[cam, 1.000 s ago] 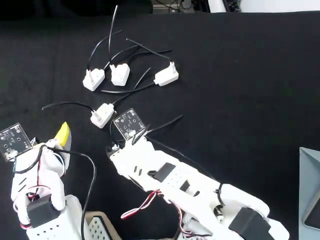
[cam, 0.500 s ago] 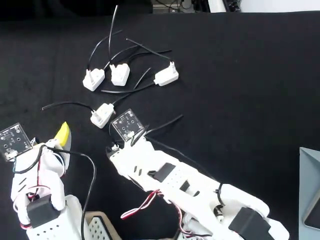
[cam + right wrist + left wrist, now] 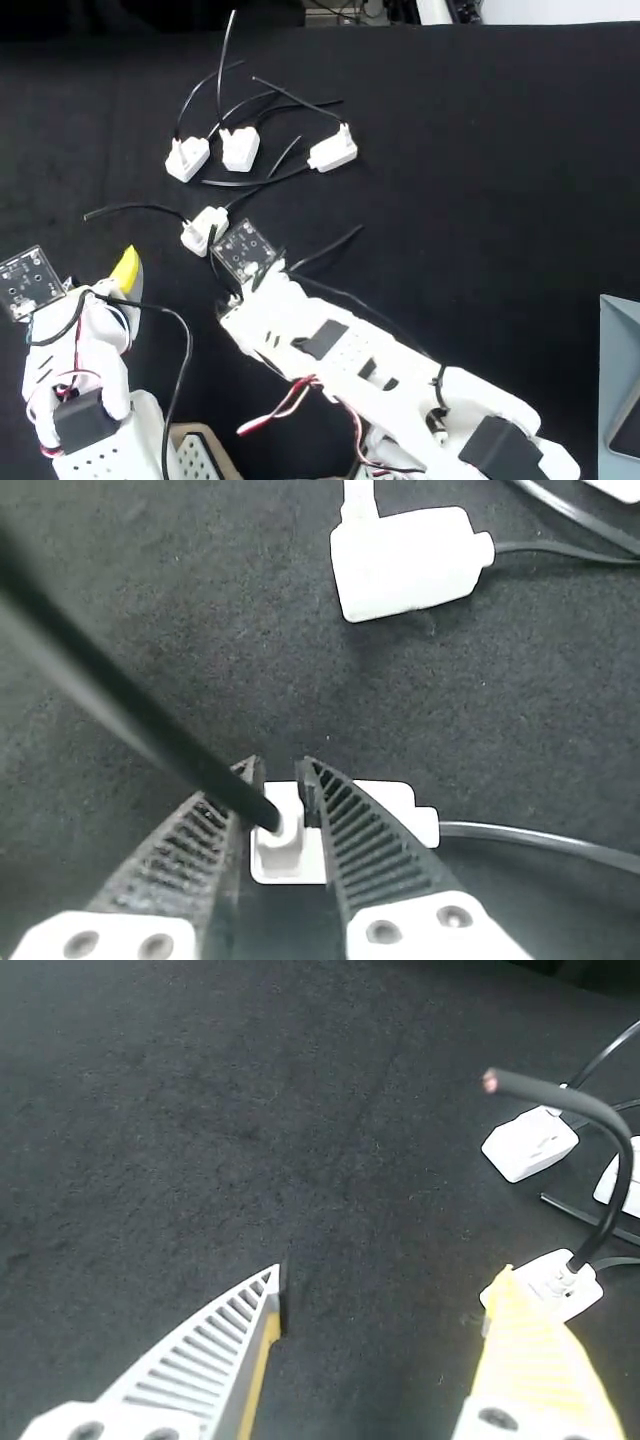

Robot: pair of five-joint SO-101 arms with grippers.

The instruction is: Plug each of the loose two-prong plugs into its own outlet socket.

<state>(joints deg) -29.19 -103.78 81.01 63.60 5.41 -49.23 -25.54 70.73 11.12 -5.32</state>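
Over the last second the right gripper (image 3: 280,772) has barely moved in the high view and is found clamped on a white two-prong plug (image 3: 277,838) — the plug set against a white outlet socket (image 3: 412,820), so seating is judged under way, not confirmed.

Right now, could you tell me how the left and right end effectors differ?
The left end effector is open over the black cloth; the right end effector is shut on a white plug. The left one's fingers are yellow and white; the right one's are dark. Both are ribbed.
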